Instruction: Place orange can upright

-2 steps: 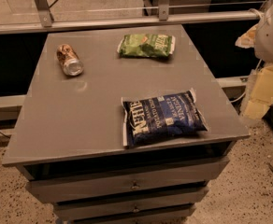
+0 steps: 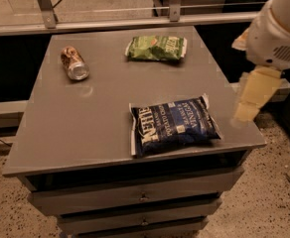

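Orange-brown with a silver end, the can (image 2: 74, 62) lies on its side near the far left corner of the tabletop (image 2: 85, 128), just where it lay a moment ago. The gripper (image 2: 252, 100) has edged in from the right and hangs at the right edge beside the blue bag (image 2: 174, 125), well apart from the can. It is spread wide. The reach looks barely begun, and the can is not yet grasped.
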Available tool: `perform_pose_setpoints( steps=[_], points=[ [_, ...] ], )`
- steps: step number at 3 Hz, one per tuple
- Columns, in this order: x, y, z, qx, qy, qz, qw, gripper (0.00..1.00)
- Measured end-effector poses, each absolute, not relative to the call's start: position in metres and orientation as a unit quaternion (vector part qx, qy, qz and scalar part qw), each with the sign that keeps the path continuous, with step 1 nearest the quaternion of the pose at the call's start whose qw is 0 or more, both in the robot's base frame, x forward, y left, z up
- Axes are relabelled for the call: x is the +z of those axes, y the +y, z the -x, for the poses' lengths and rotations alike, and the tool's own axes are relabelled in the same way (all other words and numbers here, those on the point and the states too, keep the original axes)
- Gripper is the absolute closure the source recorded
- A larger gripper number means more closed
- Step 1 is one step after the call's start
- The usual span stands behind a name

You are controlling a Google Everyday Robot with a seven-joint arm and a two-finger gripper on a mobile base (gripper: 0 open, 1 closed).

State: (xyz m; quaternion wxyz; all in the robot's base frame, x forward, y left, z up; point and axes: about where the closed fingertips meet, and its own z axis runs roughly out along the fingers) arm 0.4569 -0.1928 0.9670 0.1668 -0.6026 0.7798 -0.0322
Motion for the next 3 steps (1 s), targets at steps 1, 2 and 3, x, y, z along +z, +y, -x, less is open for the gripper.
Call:
perform_pose_setpoints(
  steps=[1,2,3],
  points=[
    [0.952,-0.142,-0.497,-0.029,0.781,0.598,0.178,0.00],
    [0.948,-0.088,-0.535,-0.020,0.787,0.585,0.193,0.00],
    [0.951,-0.019,-0.566,0.005,0.782,0.587,0.209,0.00]
  ],
)
